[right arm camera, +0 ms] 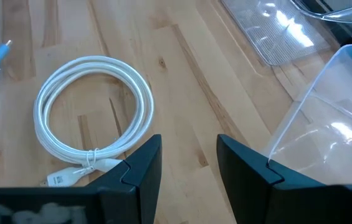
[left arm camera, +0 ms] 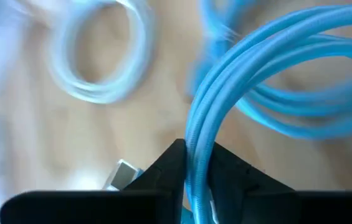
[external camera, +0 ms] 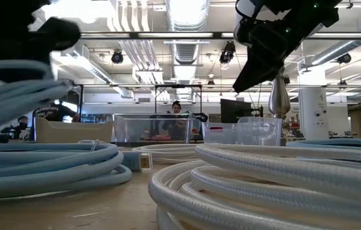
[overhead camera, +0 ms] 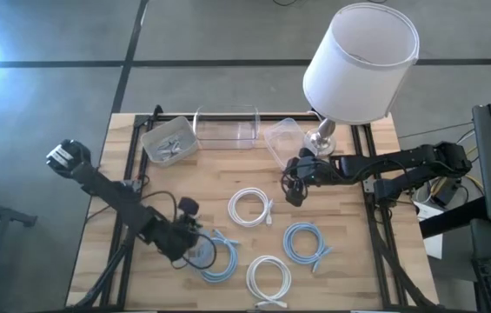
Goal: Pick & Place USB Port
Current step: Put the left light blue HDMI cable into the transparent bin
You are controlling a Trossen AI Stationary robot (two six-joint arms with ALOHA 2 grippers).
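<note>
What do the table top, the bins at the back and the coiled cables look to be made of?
Table top: pale wood planks with visible grain, probably butcher block. Bins: clear, glossy plastic, see-through with glare. Cables, such as the white coil: seemingly a braided or rubbery jacket, matte. The left gripper is shut on a blue cable.

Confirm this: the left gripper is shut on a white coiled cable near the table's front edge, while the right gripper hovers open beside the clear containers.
One detail is wrong: the coiled cable pinched in the left gripper is light blue, not white, as the left wrist view shows. The rest stands: the right gripper is open, empty, beside the clear containers, with a white coiled cable lying loose ahead of it.
</note>
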